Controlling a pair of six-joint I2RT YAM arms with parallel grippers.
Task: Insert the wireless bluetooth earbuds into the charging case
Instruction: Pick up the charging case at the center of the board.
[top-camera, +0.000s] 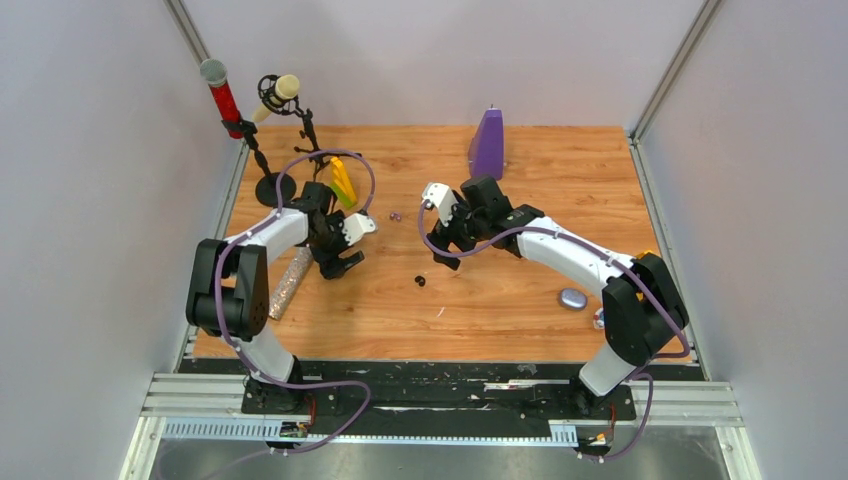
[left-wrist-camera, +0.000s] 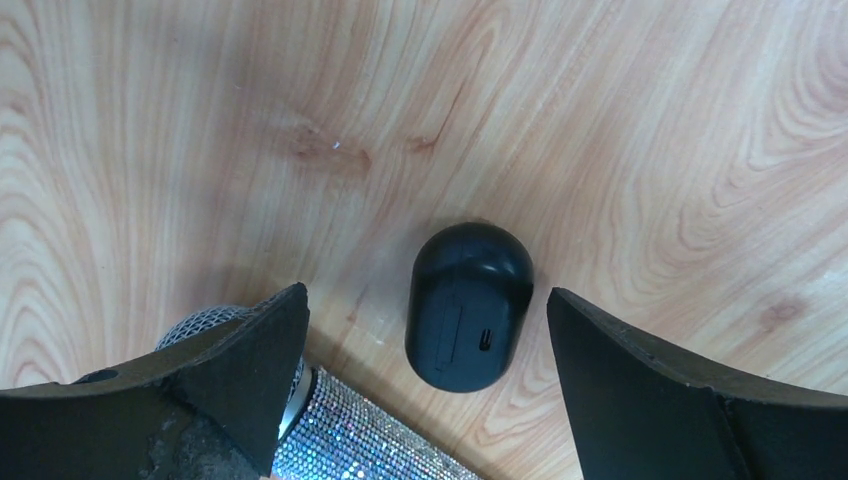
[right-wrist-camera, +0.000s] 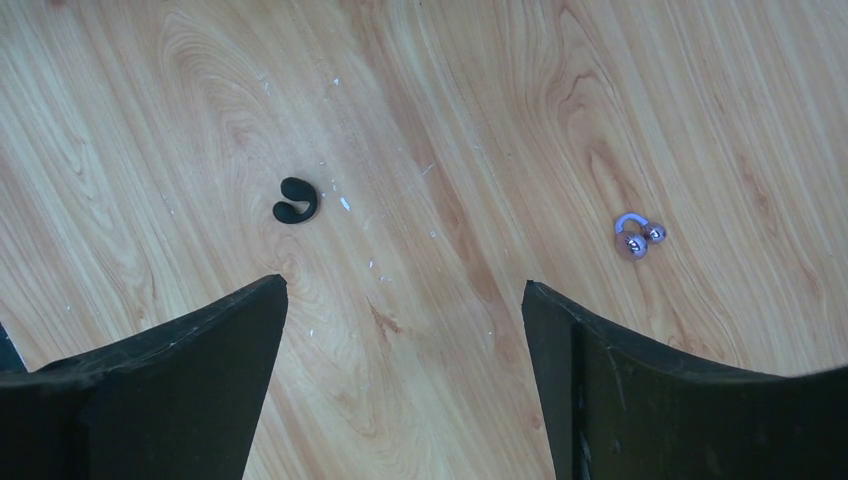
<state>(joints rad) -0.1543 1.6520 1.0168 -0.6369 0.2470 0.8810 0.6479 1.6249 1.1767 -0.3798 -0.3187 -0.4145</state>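
Earbuds are lying loose on the table (top-camera: 520, 190), with none seated in a case yet. The black pair (right-wrist-camera: 295, 201) is sitting near the table's middle as one small curled clump. The purple pair (right-wrist-camera: 636, 238) is lying well apart from it toward the far side, showing as two glossy beads that seem joined by a thin loop.

Right fingers (right-wrist-camera: 200, 370) are hanging spread wide over bare wood between the two pairs, gripping nothing. Left fingers (left-wrist-camera: 240, 370) are also spread, straddling the black case (left-wrist-camera: 468, 305) without touching it. The case is lying flat with a small slot showing on its upper face; I cannot tell whether its lid is open. A glittery microphone (left-wrist-camera: 370, 440) is lying just beside one left finger, near the case. A pale oval case (top-camera: 572, 298) is resting near the right arm's base, well apart from both pairs.

Handling, judged:
- The buds are looking very light, hard and glossy, so they are probably going to skid or flick away under an off-centre pinch.
- They are tiny against the broad fingers. The tips should be coming down low to the wood and closing slowly across the widest part of the clump.
- The purple loop is looking thin, so I am favouring the beads as the hold.
- The black case is looking smooth, rigid and rounded. The left fingers should be taking it across its flat long sides, not its domed end.
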